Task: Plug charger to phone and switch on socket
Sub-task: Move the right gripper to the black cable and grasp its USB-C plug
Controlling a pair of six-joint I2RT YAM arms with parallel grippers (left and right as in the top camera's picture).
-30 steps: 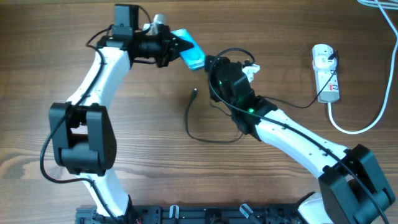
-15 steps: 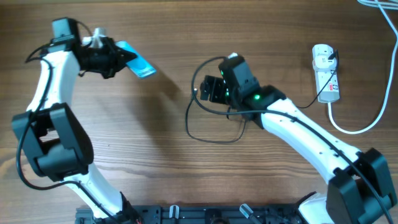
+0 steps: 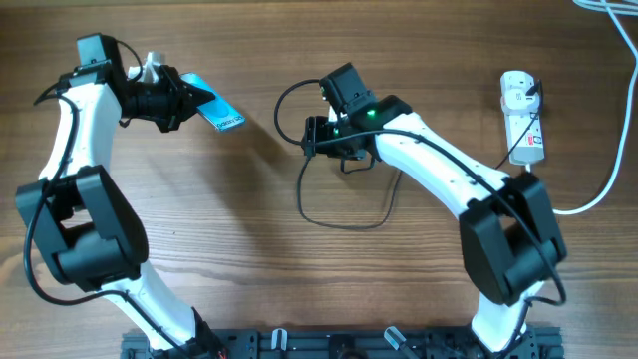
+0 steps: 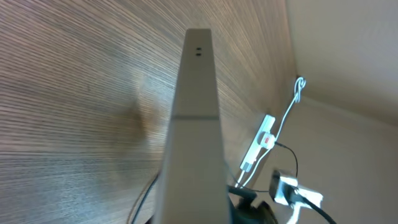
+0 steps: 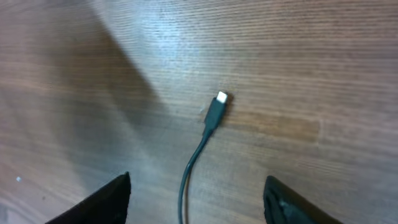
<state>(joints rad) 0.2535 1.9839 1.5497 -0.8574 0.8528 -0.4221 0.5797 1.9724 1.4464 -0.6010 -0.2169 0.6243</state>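
Observation:
My left gripper [image 3: 187, 100] is shut on the phone [image 3: 217, 113] and holds it tilted above the table at the far left; the left wrist view shows the phone edge-on [image 4: 193, 118]. The charger's black cable [image 3: 334, 223] loops on the table at centre. Its connector [image 5: 221, 98] lies on the wood, pointing away from my right gripper. My right gripper [image 3: 312, 136] is open and empty just above that cable end, with the cable [image 5: 189, 168] running between its fingers [image 5: 196, 199]. The white socket [image 3: 523, 118] lies at the far right with a black plug in it; it also shows in the left wrist view [image 4: 261, 140].
A thicker white cable [image 3: 598, 194] curves from the socket toward the right table edge and up to the top right corner. The right arm's own black wiring arcs over the table near its wrist [image 3: 289, 95].
My left arm has swung far to the left, carrying the phone away from the centre. My right gripper has moved left and now sits over the cable's connector end.

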